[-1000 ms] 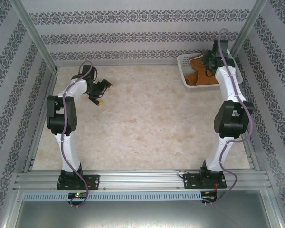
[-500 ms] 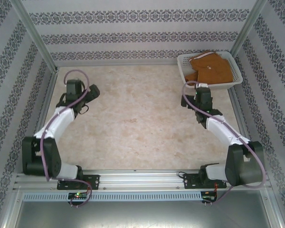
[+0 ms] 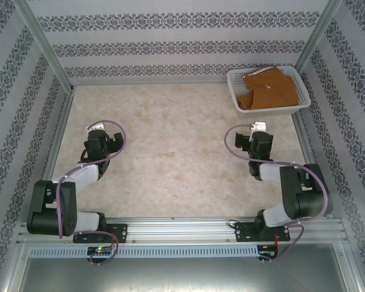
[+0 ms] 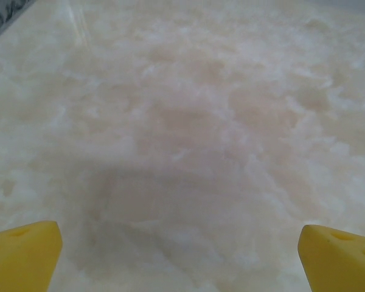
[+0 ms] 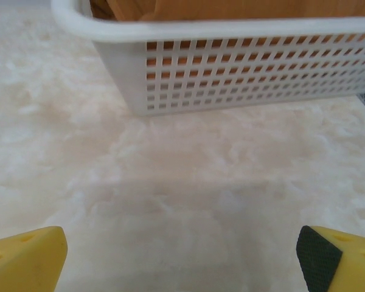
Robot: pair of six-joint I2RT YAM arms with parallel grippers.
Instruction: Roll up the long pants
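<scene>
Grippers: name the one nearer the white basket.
The right gripper; its camera looks straight at the basket holding the pants, while the left gripper sits across the table.

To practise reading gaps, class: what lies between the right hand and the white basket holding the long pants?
Nothing but bare marbled table lies between the right hand and the basket with the long pants, clearest in the right wrist view.

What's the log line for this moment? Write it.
pants: in basket | left claw: open, empty | right claw: open, empty, facing basket
</scene>
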